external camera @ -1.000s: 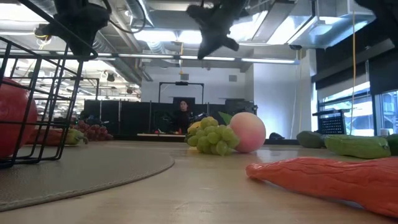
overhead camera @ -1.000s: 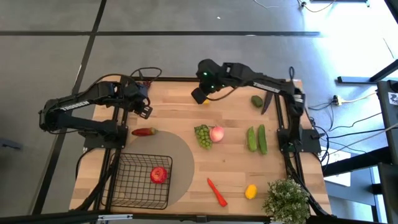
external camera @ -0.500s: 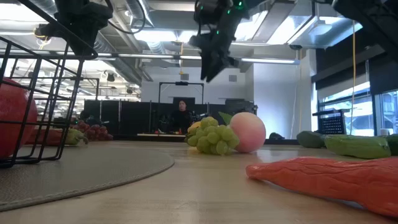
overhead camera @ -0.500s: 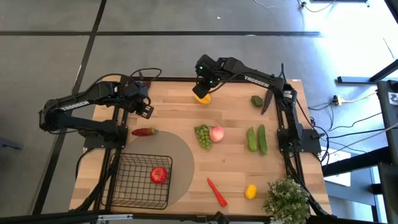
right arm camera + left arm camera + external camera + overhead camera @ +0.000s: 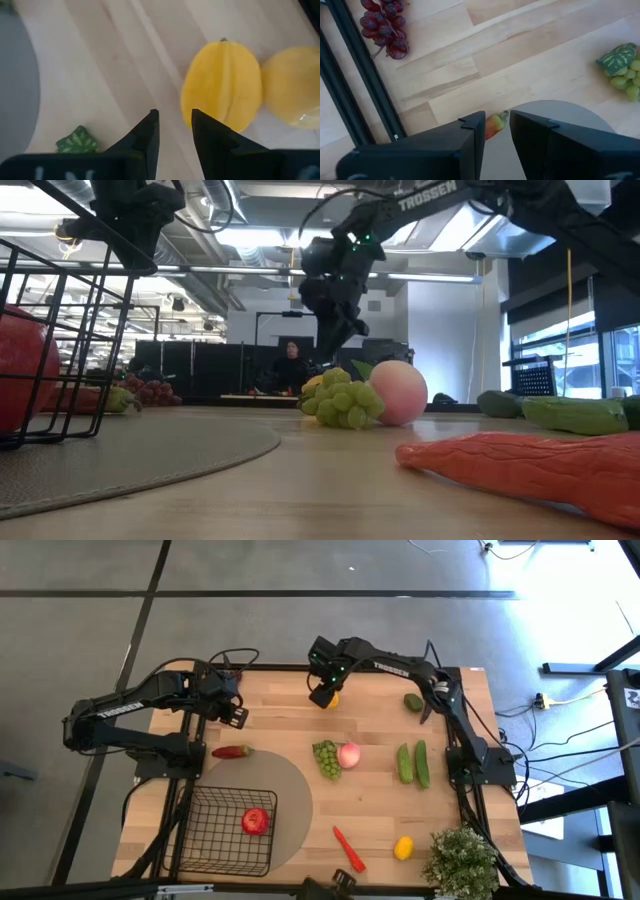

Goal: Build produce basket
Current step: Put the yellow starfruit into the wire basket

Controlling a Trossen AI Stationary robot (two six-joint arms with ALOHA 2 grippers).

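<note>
Right wrist view — two yellow fruits (image 5: 222, 85), one end effector (image 5: 174, 120).

One marking reads clearly: the brand name "TROSSEN" in white capitals on the dark link of the right arm (image 5: 432, 197), seen in the low view near the upper edge. In the high view, white lettering runs along the same right arm's link (image 5: 392, 667) and along the left arm (image 5: 112, 710), but it is too small to read with certainty. No other text, number, label or sign is legible on the table or its items.
</note>
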